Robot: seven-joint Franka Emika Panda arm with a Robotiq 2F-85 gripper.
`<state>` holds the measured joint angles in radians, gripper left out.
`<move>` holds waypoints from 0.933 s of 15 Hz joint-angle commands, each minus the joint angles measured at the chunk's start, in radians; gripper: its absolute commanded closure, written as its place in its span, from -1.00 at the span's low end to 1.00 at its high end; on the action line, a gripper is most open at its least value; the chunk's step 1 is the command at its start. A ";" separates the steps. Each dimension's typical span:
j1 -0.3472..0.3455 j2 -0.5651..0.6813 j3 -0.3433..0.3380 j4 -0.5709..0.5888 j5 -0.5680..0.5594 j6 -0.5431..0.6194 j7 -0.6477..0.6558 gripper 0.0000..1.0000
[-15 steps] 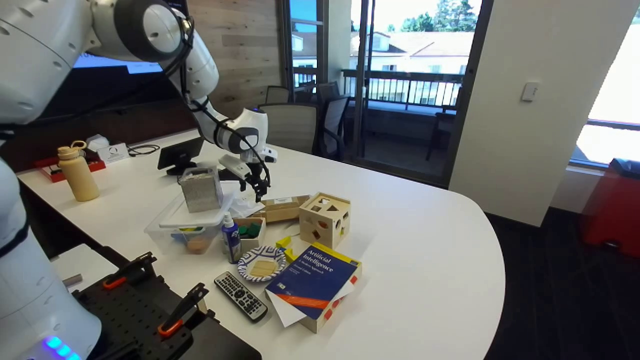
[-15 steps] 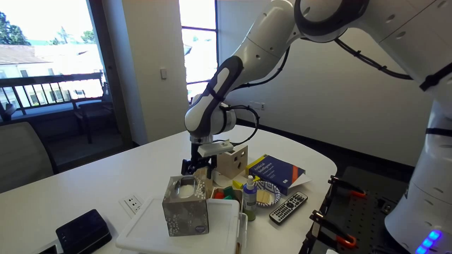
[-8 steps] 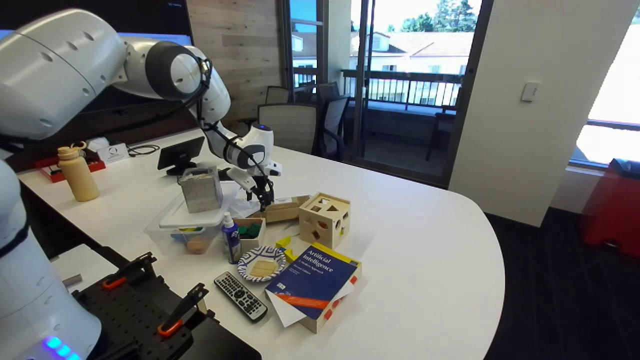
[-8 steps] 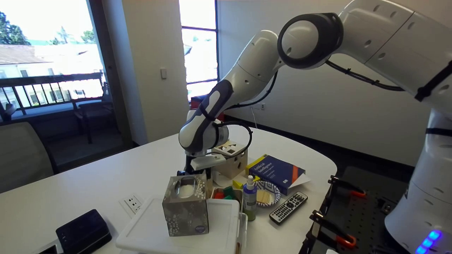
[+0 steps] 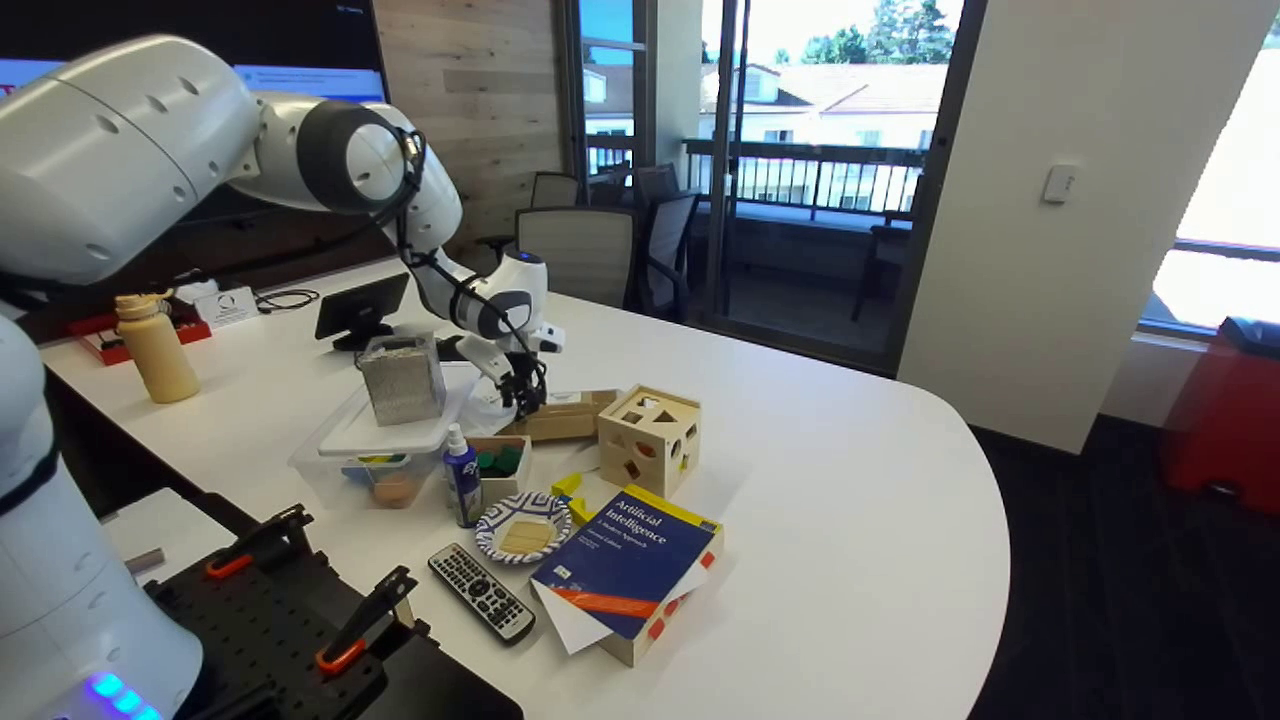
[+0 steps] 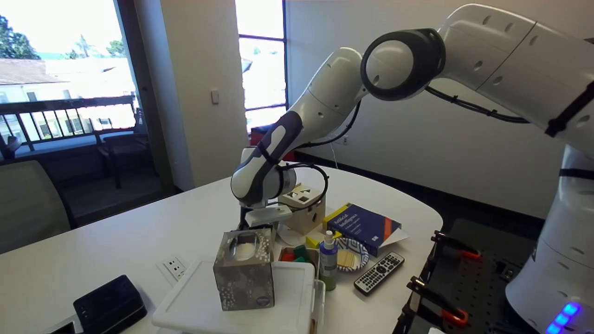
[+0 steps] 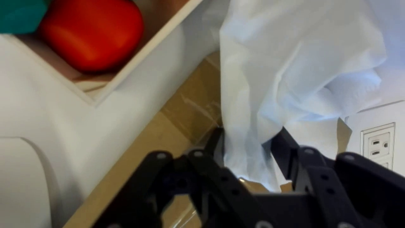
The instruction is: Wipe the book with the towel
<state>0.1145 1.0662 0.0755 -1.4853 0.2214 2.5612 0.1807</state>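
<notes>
While the claw [image 7: 249, 144] hangs low over a brown cardboard box [image 7: 171, 126], the white towel [image 7: 294, 63] runs between its 2 dark fingers [image 7: 283, 153] (whether they pinch it, I cannot tell). Well apart from the claw, farther off than the wooden cube [image 5: 650, 440], the book [image 5: 630, 560] lies face up in both exterior views.

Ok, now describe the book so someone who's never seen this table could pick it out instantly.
On the white table, find the wooden cube with shaped holes. Close by lies a thick, flat book. Unlike the patterned plate and the remote control nearby, it has a dark-blue cover with a yellow strip, an orange band and the title Artificial Intelligence.
</notes>
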 commanded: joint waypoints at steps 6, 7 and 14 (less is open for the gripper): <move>-0.005 -0.052 -0.012 -0.017 -0.008 -0.047 0.037 1.00; -0.009 -0.078 -0.018 -0.041 -0.006 -0.047 0.042 1.00; -0.109 -0.336 -0.032 -0.264 0.053 -0.031 0.052 0.99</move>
<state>0.0552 0.8959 0.0394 -1.5839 0.2364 2.5313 0.2221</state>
